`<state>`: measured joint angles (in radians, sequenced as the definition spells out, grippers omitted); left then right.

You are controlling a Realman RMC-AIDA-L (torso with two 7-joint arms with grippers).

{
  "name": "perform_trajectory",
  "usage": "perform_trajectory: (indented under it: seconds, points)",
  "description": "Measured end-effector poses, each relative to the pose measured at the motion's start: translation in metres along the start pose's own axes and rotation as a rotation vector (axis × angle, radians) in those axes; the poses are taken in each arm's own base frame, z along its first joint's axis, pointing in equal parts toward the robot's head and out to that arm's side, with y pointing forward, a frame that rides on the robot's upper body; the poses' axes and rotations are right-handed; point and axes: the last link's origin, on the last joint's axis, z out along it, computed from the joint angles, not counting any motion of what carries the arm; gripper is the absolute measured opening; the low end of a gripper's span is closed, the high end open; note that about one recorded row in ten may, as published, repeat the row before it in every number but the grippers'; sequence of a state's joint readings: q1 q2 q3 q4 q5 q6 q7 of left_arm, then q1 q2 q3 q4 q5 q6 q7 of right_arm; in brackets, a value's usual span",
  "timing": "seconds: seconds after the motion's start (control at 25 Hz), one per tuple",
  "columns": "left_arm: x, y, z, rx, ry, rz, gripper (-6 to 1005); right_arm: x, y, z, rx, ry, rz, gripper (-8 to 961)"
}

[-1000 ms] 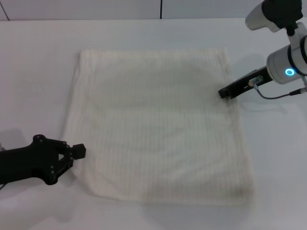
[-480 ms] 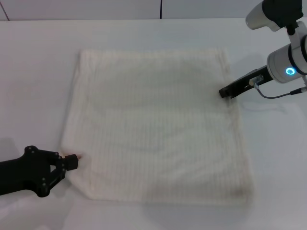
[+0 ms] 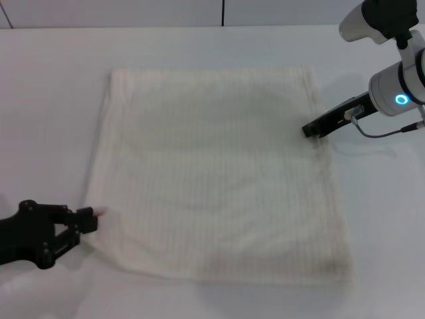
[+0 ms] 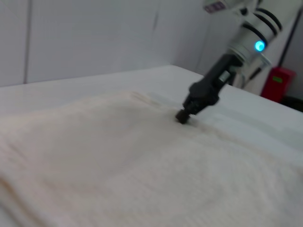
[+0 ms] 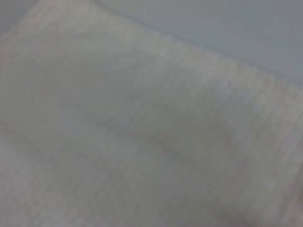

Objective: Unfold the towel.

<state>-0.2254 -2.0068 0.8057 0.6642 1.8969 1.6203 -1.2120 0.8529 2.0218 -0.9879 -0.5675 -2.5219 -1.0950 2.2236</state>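
The cream-white towel [image 3: 219,173] lies spread out almost flat on the white table [image 3: 53,100]. My left gripper [image 3: 86,220] is at the towel's lower left edge, low on the table, with its fingers starting to open at the hem. My right gripper [image 3: 310,129] rests at the towel's right edge, fingers closed on the cloth. The left wrist view looks across the towel [image 4: 118,165] to the right gripper [image 4: 182,116] touching its far edge. The right wrist view is filled by the towel [image 5: 142,123] seen from close up.
The table's far edge meets a grey wall [image 3: 133,12]. A grey cable [image 3: 385,133] loops from the right wrist. A red object [image 4: 278,81] stands beyond the table in the left wrist view. Bare table surrounds the towel on all sides.
My left gripper has moved left and slightly down, drawing the towel's lower left edge outward with it. The right gripper has not moved.
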Motion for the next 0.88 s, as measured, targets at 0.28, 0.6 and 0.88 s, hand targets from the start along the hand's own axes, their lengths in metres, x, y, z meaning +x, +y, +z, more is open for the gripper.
perform_trajectory:
  seconds: [0.28,0.6,0.88]
  points:
    - [0.003,-0.005,-0.022,0.048,0.044,-0.065,166,0.001,0.000,-0.001,-0.004,0.003,-0.002,-1]
    - [0.008,-0.008,-0.043,0.125,0.147,-0.058,420,0.000,-0.001,-0.003,-0.001,-0.009,0.000,-1]
    - [0.013,-0.007,-0.030,0.274,0.398,0.013,629,-0.007,-0.003,-0.021,-0.003,-0.248,-0.023,-1]
